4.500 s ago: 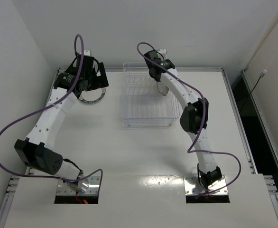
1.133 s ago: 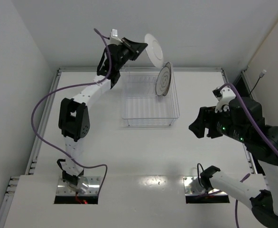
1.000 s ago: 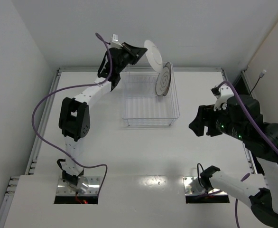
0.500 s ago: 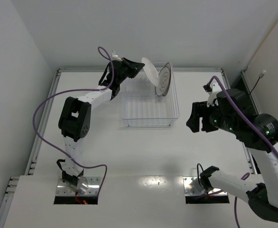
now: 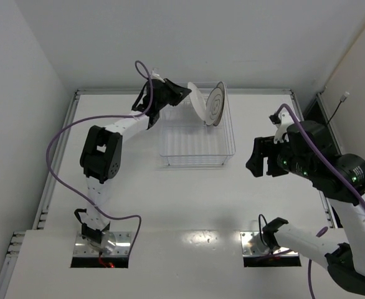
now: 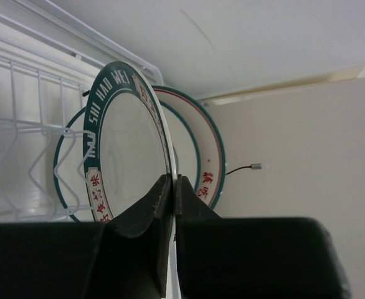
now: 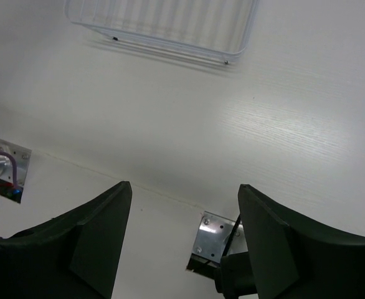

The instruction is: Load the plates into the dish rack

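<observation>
having dropped lower, the left claw, clamped on the teal-rimmed plate, now holds it just beside the other plates standing in the dish rack, nearly ready to slot, while the right claw hangs apart and empty.

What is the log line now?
left tool: shut on teal-rimmed plate at rack | right tool: open, empty | in rack: grey-ringed plate, third plate

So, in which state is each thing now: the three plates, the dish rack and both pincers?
Left pincer: shut on the rim of the teal-rimmed plate.
Teal-rimmed plate: held on edge, tilted, over the rack's far end, close beside the other plates.
Grey-ringed plate and third plate: standing on edge in the rack, no pincer on them.
Dish rack: on the table, two plates standing in it.
Right pincer: open, empty, above the table.
</observation>
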Controlling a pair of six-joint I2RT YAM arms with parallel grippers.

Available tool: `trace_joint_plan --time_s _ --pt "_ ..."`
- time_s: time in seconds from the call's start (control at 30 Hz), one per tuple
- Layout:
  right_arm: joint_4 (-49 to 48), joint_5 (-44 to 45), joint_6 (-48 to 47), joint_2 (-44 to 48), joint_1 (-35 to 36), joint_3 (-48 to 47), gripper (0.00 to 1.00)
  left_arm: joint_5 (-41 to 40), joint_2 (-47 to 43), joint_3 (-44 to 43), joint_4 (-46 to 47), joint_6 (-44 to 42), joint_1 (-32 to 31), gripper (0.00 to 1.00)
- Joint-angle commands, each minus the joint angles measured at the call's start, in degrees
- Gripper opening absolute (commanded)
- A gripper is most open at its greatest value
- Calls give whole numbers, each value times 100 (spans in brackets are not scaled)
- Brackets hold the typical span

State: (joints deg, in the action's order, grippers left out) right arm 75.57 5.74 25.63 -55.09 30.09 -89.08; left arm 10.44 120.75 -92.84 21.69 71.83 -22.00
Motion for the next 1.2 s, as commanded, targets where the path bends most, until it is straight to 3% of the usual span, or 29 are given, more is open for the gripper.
trace_joint_plan --time_s 0.0,0.13,0.23,0.27,0.33,0.37,0.57,0.6,0.63,0.7,0.87,1.03,1.17 --pt "-16 121 74 94 -29 101 68 240 150 -524 -138 -327 -59 0" --pt "37 173 127 95 -29 101 70 406 264 -971 -464 -529 -59 0" --pt "37 235 127 148 -29 48 76 574 387 -1210 -745 -687 -59 10" --pt "89 235 127 148 -29 -12 77 626 388 -1271 -815 -740 -59 22" --pt "89 296 179 209 -29 -91 78 626 388 -1272 -964 -741 -59 31" --pt "142 357 179 270 -29 -144 80 626 327 -1324 -1035 -793 -59 44" --pt "485 700 285 384 -29 -408 82 565 46 -1325 -1895 -1179 -6 73" --pt "485 701 285 437 -29 -409 84 426 -42 -1325 -2053 -1267 -6 84" --pt "485 596 285 499 -29 -409 100 302 -278 -1325 -2429 -1355 -6 84" --pt "485 324 285 578 -29 -409 100 -22 -595 -1018 -2704 -1619 -6 100" --pt "485 -169 346 789 -29 -145 100 -787 -1675 -342 -3978 -2322 -6 100" --pt "485 -644 626 1140 -29 136 100 -2156 -3967 1239 -4559 -2859 -137 100" --pt "485 -714 1058 1693 23 951 100 -2494 -5884 2347 -5014 -3201 -208 100"
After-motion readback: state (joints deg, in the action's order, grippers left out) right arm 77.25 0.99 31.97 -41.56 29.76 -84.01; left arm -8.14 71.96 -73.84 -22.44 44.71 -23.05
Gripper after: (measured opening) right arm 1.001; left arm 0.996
